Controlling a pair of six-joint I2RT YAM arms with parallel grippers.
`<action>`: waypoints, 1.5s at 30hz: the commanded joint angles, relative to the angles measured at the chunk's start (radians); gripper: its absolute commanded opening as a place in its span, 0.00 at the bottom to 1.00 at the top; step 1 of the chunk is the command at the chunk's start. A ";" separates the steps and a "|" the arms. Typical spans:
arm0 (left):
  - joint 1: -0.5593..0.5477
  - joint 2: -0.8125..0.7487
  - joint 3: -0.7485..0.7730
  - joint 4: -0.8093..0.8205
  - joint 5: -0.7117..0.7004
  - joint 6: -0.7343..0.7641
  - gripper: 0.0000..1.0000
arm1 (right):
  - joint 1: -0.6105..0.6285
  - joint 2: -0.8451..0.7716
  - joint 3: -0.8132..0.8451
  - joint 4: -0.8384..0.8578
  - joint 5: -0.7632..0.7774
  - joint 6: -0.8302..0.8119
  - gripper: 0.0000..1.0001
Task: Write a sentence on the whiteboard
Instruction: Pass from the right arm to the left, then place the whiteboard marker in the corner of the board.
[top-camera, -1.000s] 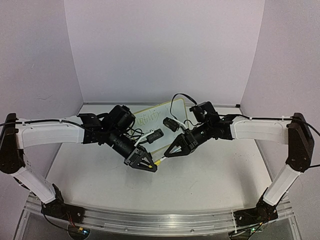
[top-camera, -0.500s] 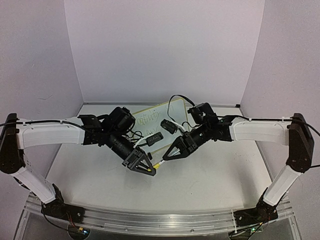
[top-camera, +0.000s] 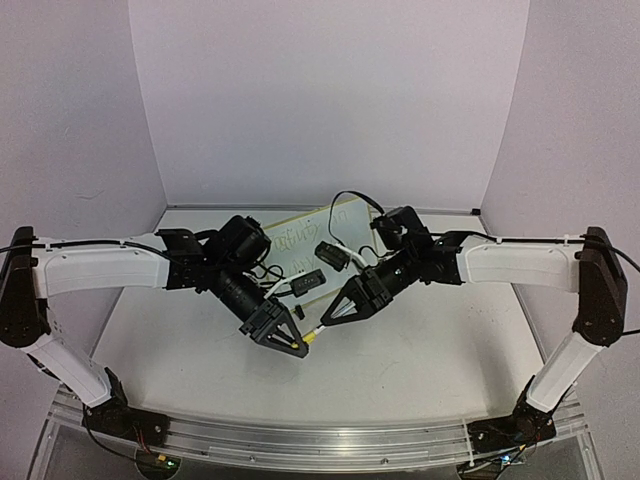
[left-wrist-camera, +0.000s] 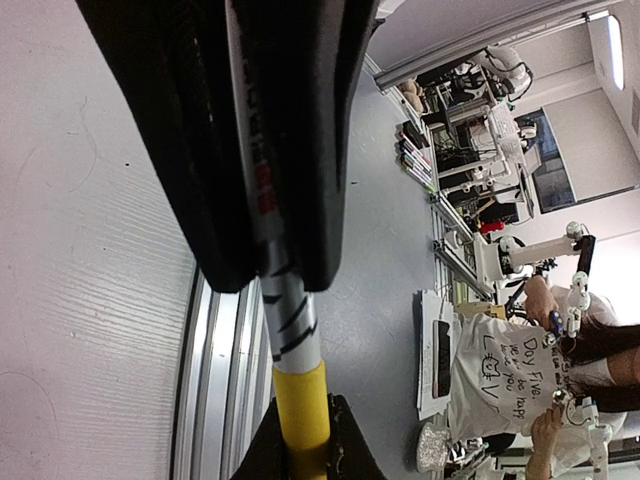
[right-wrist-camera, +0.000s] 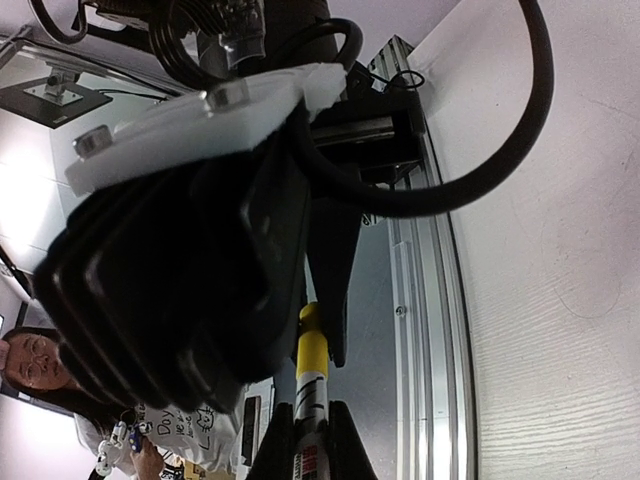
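The whiteboard (top-camera: 318, 221) lies at the back of the table, partly hidden behind both arms. Faint handwriting, the sentence (top-camera: 292, 240), shows on its left part. A slim marker (top-camera: 316, 332) hangs level above the table between the two grippers. My left gripper (top-camera: 302, 345) (left-wrist-camera: 300, 445) is shut on its yellow cap (left-wrist-camera: 300, 400). My right gripper (top-camera: 326, 321) (right-wrist-camera: 312, 445) is shut on the white barrel (right-wrist-camera: 312, 400) with red print. The cap (right-wrist-camera: 311, 335) still sits against the barrel.
The white table (top-camera: 430, 360) stretches in front of the grippers, and an aluminium rail (top-camera: 320, 435) runs along its near edge. Purple walls (top-camera: 330, 90) close in the back and both sides. Black cables (top-camera: 350, 200) loop over the board.
Both grippers, joined by the marker, have drifted slightly left and towards the near edge. Their hold on the marker is unchanged.
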 joint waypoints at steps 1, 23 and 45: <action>0.017 -0.012 0.109 0.231 -0.038 0.045 0.00 | 0.097 0.009 0.054 0.039 -0.043 -0.015 0.00; 0.054 -0.271 -0.299 0.084 -0.491 -0.195 0.00 | -0.202 -0.107 -0.063 0.023 0.358 -0.024 0.70; 0.490 0.076 -0.141 0.105 -0.860 -0.198 0.00 | -0.598 -0.230 -0.163 0.011 0.916 -0.066 0.72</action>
